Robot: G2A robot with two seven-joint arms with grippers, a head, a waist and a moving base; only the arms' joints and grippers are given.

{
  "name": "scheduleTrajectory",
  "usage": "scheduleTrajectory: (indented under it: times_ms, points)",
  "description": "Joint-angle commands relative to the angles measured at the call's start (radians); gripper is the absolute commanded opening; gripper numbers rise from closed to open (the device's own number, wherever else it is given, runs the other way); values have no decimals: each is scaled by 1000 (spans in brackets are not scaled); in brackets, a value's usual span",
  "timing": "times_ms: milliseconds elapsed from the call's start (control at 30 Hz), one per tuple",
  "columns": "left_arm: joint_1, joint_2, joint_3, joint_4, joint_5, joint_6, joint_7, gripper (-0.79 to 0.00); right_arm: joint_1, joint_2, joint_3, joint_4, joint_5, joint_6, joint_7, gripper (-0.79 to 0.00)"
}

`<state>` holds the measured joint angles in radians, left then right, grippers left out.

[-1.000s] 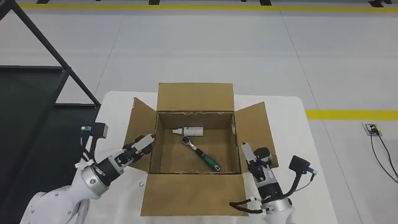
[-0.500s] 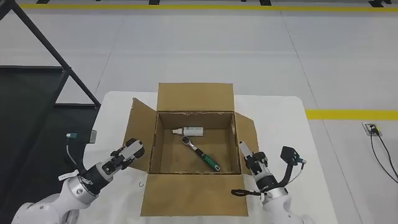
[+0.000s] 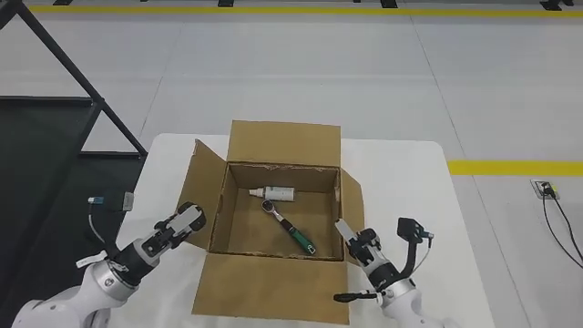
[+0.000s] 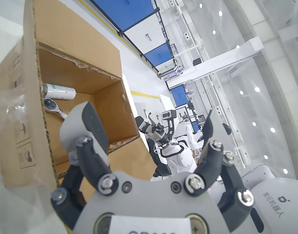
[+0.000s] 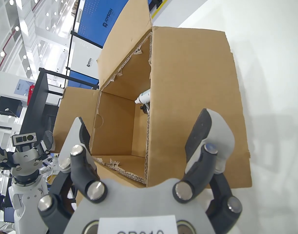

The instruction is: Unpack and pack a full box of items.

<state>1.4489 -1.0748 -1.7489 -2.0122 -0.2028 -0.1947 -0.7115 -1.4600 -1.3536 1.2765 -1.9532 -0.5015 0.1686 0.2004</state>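
One open box on the bench holds one bottle and one ratchet, with the left gripper and the right gripper beside it, both spread and empty.

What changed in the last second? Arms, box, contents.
The left arm shifted slightly and the right arm came down and in toward the box; the left gripper and right gripper are open and empty. The right flap swung up from splayed toward upright, and the box slid slightly toward the left arm. The bottle and ratchet wrench stayed put inside it.
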Motion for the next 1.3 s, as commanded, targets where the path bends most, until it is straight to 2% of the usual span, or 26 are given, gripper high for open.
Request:
scheduleTrajectory:
  times_ms: [0, 100, 300, 400, 600, 800, 900, 1000, 1267]
  points:
    - [5, 1, -3, -2, -1, -3, 3, 0, 1, 0, -3, 1, -4, 3, 0, 0]
    - [13, 1, -4, -7, -7, -8, 5, 0, 2, -1, -6, -6, -10, 2, -16, 0]
    - [36, 1, -16, -33, -11, -37, 30, 0, -14, -7, -16, -59, 2, -54, -127, 0]
    - [61, 0, -39, -57, -23, -64, 57, 0, -13, -7, -44, -102, -34, -78, -125, 0]
    - [150, -9, -113, -90, -112, -152, 166, 0, 49, -12, -148, -176, -165, -39, -38, 0]
    - [240, -19, -183, -70, -195, -213, 227, 0, 221, -29, -296, -154, -329, 59, 144, 0]
    - [273, -24, -208, -56, -259, -248, 251, 0, 307, -47, -365, -114, -343, 87, 171, 0]
    - [302, -30, -229, -50, -292, -277, 272, 0, 314, -49, -369, -111, -338, 93, 166, 0]
    - [302, -30, -229, -50, -292, -277, 272, 0, 314, -49, -369, -111, -338, 93, 166, 0]
